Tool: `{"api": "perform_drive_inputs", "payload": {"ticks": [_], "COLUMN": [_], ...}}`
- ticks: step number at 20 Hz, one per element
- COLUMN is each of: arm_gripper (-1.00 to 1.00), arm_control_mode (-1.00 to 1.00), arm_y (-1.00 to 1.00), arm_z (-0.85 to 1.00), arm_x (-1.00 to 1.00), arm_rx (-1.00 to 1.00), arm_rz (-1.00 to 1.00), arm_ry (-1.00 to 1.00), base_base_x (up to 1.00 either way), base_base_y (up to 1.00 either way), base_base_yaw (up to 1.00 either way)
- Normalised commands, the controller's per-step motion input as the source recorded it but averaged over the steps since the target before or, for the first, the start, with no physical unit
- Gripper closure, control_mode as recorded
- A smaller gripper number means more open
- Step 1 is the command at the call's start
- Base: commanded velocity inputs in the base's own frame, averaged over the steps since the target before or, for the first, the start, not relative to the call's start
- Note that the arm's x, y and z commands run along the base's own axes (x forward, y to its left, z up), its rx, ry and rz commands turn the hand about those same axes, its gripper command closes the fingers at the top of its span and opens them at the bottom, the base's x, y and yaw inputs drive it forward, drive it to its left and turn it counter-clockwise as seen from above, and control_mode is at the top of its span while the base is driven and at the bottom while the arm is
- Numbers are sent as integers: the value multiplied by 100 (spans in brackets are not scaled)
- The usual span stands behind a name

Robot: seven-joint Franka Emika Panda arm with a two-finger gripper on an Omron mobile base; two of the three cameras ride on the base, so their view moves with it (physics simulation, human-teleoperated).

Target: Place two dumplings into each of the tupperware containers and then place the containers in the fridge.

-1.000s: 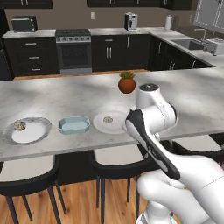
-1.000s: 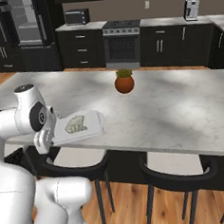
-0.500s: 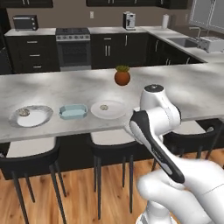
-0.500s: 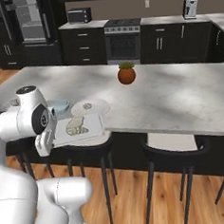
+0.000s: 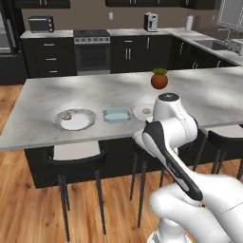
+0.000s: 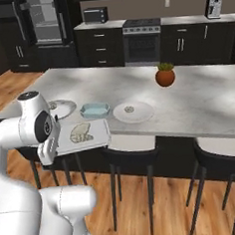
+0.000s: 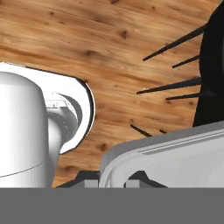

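Note:
My gripper [image 6: 58,144] is shut on the rim of a tupperware container [image 6: 86,136], held level in front of the island's edge, off the counter. Two dumplings [image 6: 81,134] lie inside it. In the hand view the container's pale rim [image 7: 166,159] sits between the fingertips [image 7: 91,183] above the wood floor. A second light-blue tupperware container [image 6: 94,110] [image 5: 116,114] stands on the island. One dumpling [image 6: 129,108] rests on the round plate [image 6: 139,115] beside it. Another dumpling [image 5: 67,115] lies on the left plate [image 5: 78,122]. The fridge [image 6: 44,20] stands open at the far back left.
A potted plant [image 6: 164,75] [image 5: 159,79] stands on the island's far side. Black stools [image 6: 130,156] [image 5: 76,163] line the near edge of the island [image 6: 204,112]. A stove [image 6: 142,40] and a microwave [image 6: 95,15] sit along the back wall. Wood floor lies below.
Both base views have shifted: the base has backed away from the island and slid left. The container with its dumplings has stayed in my shut gripper throughout.

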Motion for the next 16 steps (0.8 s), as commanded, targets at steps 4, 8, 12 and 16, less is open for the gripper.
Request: {"api": "perform_drive_inputs", "payload": {"ticks": [4, 8, 12, 16], "arm_gripper": [100, 100, 100, 100], "arm_control_mode": [100, 100, 100, 100], "arm_y": [0, 0, 0, 0], "arm_z": [0, 0, 0, 0], "arm_x": [0, 0, 0, 0], "arm_rx": [0, 0, 0, 0], "arm_rz": [0, 0, 0, 0], "arm_ry": [0, 0, 0, 0], "base_base_x": [0, 0, 8, 20], "base_base_y": [100, 100, 94, 86], "base_base_yaw": [-1, -7, -14, -20]}}
